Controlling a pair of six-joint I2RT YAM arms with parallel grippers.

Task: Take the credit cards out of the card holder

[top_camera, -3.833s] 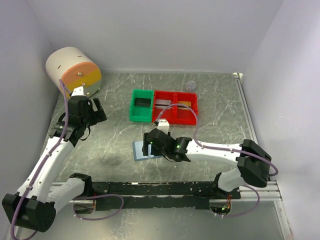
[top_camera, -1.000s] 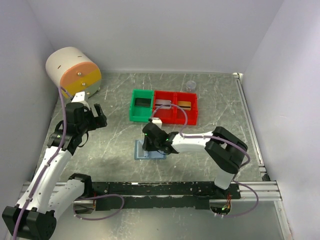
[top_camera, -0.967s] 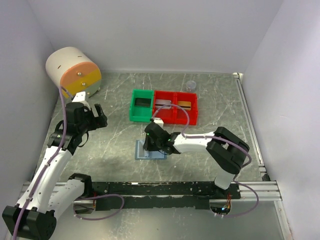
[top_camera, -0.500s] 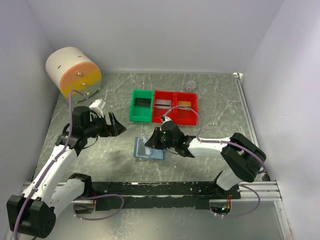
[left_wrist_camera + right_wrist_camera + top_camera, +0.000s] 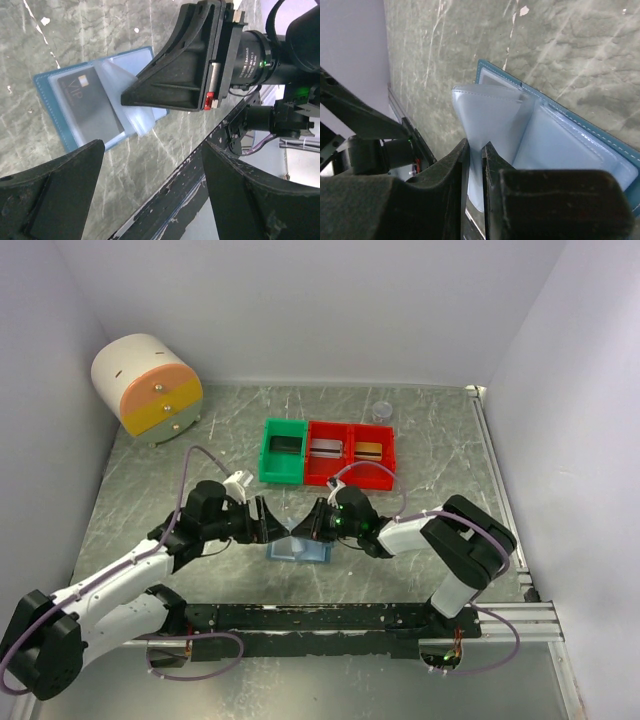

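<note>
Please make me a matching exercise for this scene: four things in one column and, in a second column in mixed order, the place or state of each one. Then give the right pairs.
Things
1. left gripper
2. right gripper
3. dark card
4. green bin

Places and states
a. shut on a sleeve of the holder
b. beside the red bin, on the far side of the table
c. open, holding nothing
d. inside a holder pocket

Pairs: 1-c, 2-a, 3-d, 4-b
</note>
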